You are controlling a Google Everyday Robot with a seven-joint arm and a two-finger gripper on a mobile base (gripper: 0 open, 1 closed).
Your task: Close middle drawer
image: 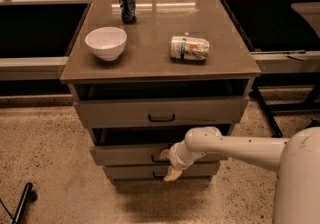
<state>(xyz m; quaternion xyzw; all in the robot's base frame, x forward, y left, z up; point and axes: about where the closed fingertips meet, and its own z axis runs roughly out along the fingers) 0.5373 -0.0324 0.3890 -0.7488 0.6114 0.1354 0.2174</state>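
At 6 o'clock, cream-tipped tool (169, 165) against the slightly open wide grey wood-look middle drawer (127, 154), half hiding its dark bar handle (157, 158); spread or pinching, cannot tell.

The gripper (172, 172), at the middle drawer (125, 154) front, covers the right end of its handle (161, 158). The arm (240, 147) runs off the right edge; the drawer's inside is lost in shadow.
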